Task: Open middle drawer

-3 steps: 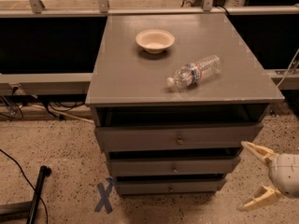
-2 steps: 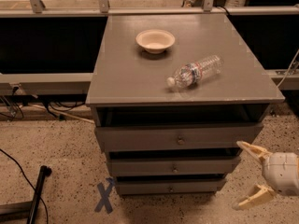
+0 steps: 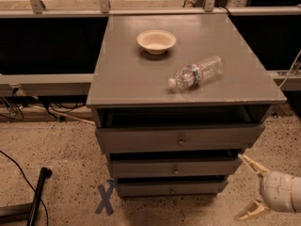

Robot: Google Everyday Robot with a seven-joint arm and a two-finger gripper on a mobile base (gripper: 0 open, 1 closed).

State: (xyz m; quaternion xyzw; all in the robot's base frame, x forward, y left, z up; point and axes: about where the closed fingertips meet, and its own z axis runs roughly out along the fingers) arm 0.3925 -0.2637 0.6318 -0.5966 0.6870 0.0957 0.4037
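A grey cabinet (image 3: 188, 60) holds three stacked drawers. The middle drawer (image 3: 141, 168) is a shallow grey front with a small round metal knob (image 3: 175, 170) at its centre, below the taller top drawer (image 3: 141, 139) and above the bottom drawer (image 3: 141, 189). My gripper (image 3: 248, 187) sits at the lower right, just right of the middle drawer's end and well off from the knob. It is open, its two tan fingers (image 3: 251, 165) spread wide with nothing between them.
On the cabinet top lie a cream bowl (image 3: 156, 41) and a clear plastic bottle (image 3: 197, 71) on its side. A blue tape X (image 3: 105, 198) marks the speckled floor. A black pole (image 3: 37, 194) and cables lie at the lower left. A railed ledge (image 3: 47, 83) runs behind.
My gripper has drifted left and slightly down, closer to the right end of the drawers, still open. The drawers, bowl and bottle have not moved.
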